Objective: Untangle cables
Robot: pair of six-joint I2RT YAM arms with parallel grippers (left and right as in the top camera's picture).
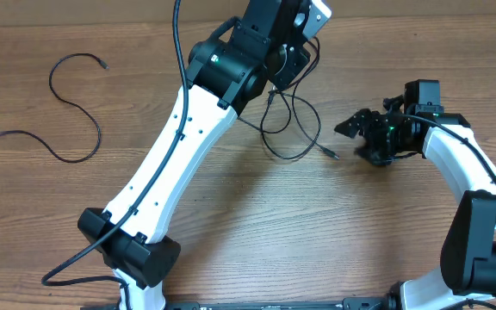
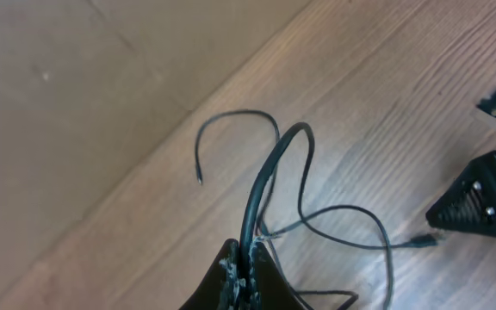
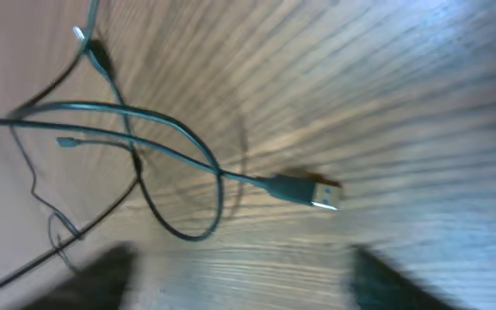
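One stray cable lies left of the tangle.

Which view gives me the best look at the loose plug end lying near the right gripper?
Right wrist: the plug sits large mid-frame, its metal tip visible, though slightly blurred. Overhead shows only a tiny tip; left wrist shows it small, lower right.

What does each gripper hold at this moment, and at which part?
The left gripper is shut on the cables, mid-cord, away from the plug ends. The right gripper has open jaws and holds nothing.
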